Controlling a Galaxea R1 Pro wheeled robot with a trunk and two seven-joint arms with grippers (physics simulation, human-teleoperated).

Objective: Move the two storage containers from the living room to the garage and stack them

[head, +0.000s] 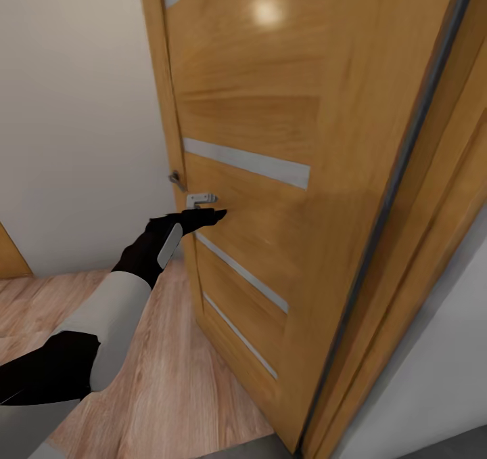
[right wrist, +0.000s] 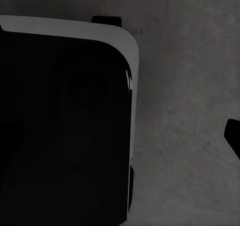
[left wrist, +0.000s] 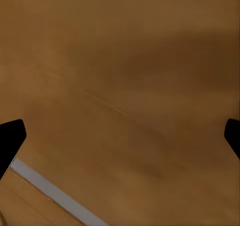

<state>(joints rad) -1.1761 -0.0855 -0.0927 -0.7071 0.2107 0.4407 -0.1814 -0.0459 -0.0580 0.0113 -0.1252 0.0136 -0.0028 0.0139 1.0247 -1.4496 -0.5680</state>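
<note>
We found a tall wooden door [head: 284, 107] with pale horizontal inlay strips, standing partly swung, its edge toward the robot. Below it lay light wood plank flooring [head: 169, 378], with a sliver of dark grey floor [head: 433, 449] at the frame's foot. We saw neither storage container; their position could not be established from here.

The left arm was the one extended at the door. Its end effector [head: 211, 214] sat just beneath the silver lever handle [head: 201, 199], close against the door face. In the left wrist view its fingers [left wrist: 11, 138] stood wide apart, holding nothing, with door panel between them.

The right end effector [right wrist: 234, 136] pointed down at rough grey floor beside the robot's own base [right wrist: 65, 126]; we could not tell its opening.

We judged the coming move to turn on pushing the door farther aside.
</note>
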